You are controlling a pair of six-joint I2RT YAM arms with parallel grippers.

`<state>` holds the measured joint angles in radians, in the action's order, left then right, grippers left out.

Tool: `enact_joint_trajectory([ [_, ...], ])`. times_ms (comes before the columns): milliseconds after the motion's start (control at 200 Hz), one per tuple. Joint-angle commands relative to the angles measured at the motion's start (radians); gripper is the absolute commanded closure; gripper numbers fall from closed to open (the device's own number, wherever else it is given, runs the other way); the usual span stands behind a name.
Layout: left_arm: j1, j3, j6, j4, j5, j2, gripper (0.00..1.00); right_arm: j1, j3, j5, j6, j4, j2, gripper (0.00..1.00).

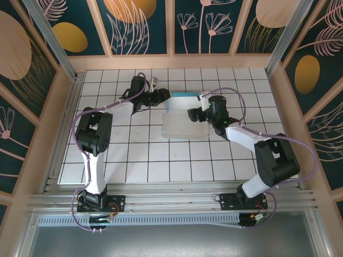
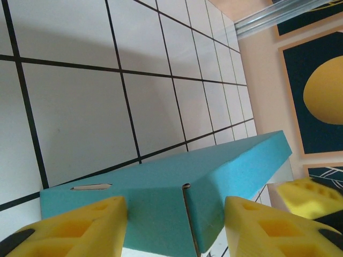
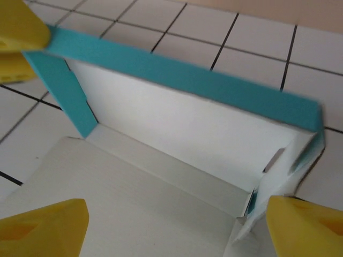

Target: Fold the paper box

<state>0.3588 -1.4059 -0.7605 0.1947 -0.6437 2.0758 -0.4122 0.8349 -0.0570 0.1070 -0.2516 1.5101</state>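
The paper box (image 1: 185, 124) lies mid-table, its pale inside facing up and its turquoise back wall (image 3: 187, 80) standing upright. My left gripper (image 1: 165, 99) is at the wall's left end. In the left wrist view the box's turquoise corner (image 2: 161, 193) fills the gap of the left gripper (image 2: 176, 214), and both yellow pads lie against it. My right gripper (image 1: 194, 114) hangs over the box from the right. In its own view the right gripper (image 3: 177, 230) stands wide open above the white floor (image 3: 139, 198), holding nothing. A small right side flap (image 3: 300, 160) leans loosely.
The box rests on a white tiled table (image 1: 107, 160) walled by wooden panels on three sides. An aluminium rail (image 1: 171, 199) runs along the near edge by the arm bases. Bare tiles lie left, right and in front of the box.
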Motion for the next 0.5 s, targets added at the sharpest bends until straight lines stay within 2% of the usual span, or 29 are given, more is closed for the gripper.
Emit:
enact_joint_trajectory([
  [0, 0.013, 0.015, 0.031, -0.072, -0.005, -0.005, 0.50, 0.057, -0.015, -0.071, 0.015, 0.055, -0.110, 0.13],
  [90, 0.012, -0.006, 0.036, -0.088, -0.005, 0.002, 0.50, 0.127, -0.056, -0.111, 0.083, 0.047, -0.181, 0.05],
  [225, 0.013, -0.027, 0.038, -0.097, -0.011, 0.010, 0.50, 0.302, -0.072, -0.232, 0.121, 0.017, -0.200, 0.07],
  [380, 0.012, -0.029, 0.039, -0.098, -0.008, 0.003, 0.50, 0.470, -0.007, -0.301, 0.132, -0.017, -0.070, 0.20],
  [496, 0.012, -0.038, 0.041, -0.105, -0.013, 0.009, 0.50, 0.491, 0.091, -0.297, 0.264, 0.032, 0.075, 0.22],
])
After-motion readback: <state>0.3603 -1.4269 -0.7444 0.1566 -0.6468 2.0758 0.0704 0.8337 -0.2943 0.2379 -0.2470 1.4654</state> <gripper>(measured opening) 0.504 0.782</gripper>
